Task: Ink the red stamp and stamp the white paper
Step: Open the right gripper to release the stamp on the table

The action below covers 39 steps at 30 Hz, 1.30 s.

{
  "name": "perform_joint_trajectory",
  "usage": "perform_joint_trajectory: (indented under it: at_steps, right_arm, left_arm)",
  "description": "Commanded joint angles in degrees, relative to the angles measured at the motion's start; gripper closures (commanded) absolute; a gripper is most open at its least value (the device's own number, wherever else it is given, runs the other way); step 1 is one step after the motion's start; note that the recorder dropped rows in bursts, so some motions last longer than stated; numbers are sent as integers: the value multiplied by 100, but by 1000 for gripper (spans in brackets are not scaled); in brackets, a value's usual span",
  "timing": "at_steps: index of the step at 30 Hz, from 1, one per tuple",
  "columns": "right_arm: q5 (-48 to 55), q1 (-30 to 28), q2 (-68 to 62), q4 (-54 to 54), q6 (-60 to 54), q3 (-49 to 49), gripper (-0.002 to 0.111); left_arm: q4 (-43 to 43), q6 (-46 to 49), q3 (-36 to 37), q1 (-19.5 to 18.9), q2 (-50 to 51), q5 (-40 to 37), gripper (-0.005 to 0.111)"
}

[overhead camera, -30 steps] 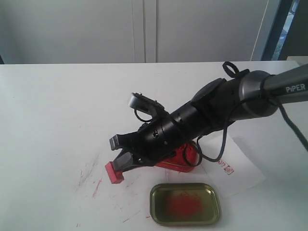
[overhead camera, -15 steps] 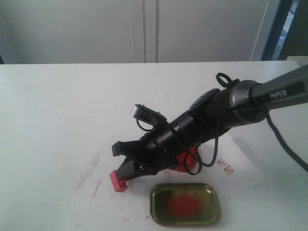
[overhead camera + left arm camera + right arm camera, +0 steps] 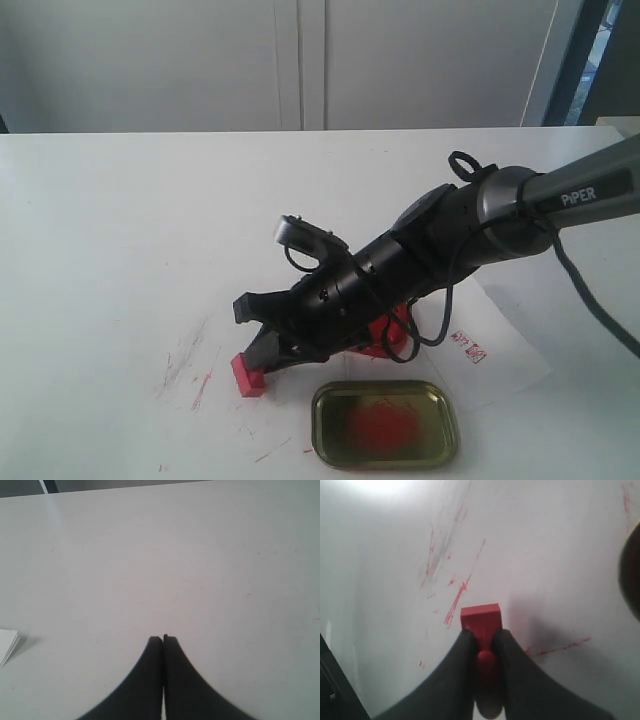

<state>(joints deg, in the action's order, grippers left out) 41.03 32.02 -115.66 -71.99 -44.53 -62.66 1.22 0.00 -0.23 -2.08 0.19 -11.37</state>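
The red stamp [image 3: 247, 375] rests tipped, with an edge of its square base on the white tabletop, left of the ink tin. My right gripper [image 3: 252, 335] reaches low across it from the right. In the right wrist view its fingers [image 3: 465, 647] sit on both sides of the stamp's [image 3: 481, 617] knob, and the gripper [image 3: 481, 635] is opening. The white paper [image 3: 505, 350] lies to the right, under the arm, with a small red print [image 3: 468, 347]. My left gripper [image 3: 163, 639] is shut and empty over bare table.
A red ink tin [image 3: 388, 330] sits partly hidden under the right arm. Its gold lid [image 3: 385, 423], smeared red inside, lies near the front edge. Red scratches [image 3: 190, 370] mark the tabletop left of the stamp. A white corner [image 3: 7, 645] shows in the left wrist view.
The right arm came down and slightly right, bringing the stamp from just above the table onto it. In the last half second almost nothing moved.
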Motion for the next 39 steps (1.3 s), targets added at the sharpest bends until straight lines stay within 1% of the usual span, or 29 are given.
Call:
perform_joint_trajectory:
  at_steps: [1, 6, 10, 19, 21, 22, 23, 29, 31, 32, 33, 34, 35, 37, 39]
  right_arm:
    - [-74, 23, 14, 33, 91, -15, 90]
    - [-165, 23, 14, 523, 446, -15, 90]
    - [-239, 23, 14, 680, 595, -15, 90]
    - [-277, -12, 129, 1605, 1159, -15, 90]
    - [-324, -12, 212, 1874, 1314, -15, 90]
    - [-394, -12, 294, 2235, 1562, -15, 90]
    - [-394, -12, 305, 2368, 1664, -15, 90]
    - [-383, -12, 356, 2556, 1782, -15, 90]
    - [-383, -12, 356, 2555, 1782, -15, 87]
    - [-383, -12, 356, 2555, 1782, -15, 80]
    - [-383, -12, 356, 2555, 1782, -15, 77]
    - [-383, -12, 356, 2555, 1782, -15, 70]
    - [-383, -12, 356, 2555, 1823, -15, 66]
    - [-383, -12, 356, 2555, 1935, -15, 59]
    - [-383, -12, 372, 2555, 1935, -15, 56]
  left_arm:
    - [52, 0, 23, 4, -19, -19, 107]
    - [52, 0, 23, 4, -19, -19, 107]
    - [52, 0, 23, 4, -19, -19, 107]
    - [52, 0, 23, 4, -19, -19, 107]
    - [52, 0, 23, 4, -19, -19, 107]
    - [52, 0, 23, 4, -19, -19, 107]
    - [52, 0, 23, 4, -19, -19, 107]
    - [52, 0, 23, 4, -19, -19, 107]
    - [52, 0, 23, 4, -19, -19, 107]
    - [52, 0, 23, 4, -19, -19, 107]
    - [52, 0, 23, 4, -19, -19, 107]
    - [52, 0, 23, 4, -19, -19, 107]
    - [52, 0, 23, 4, -19, -19, 107]
    - [52, 0, 23, 4, -19, -19, 107]
    - [52, 0, 23, 4, -19, -19, 107]
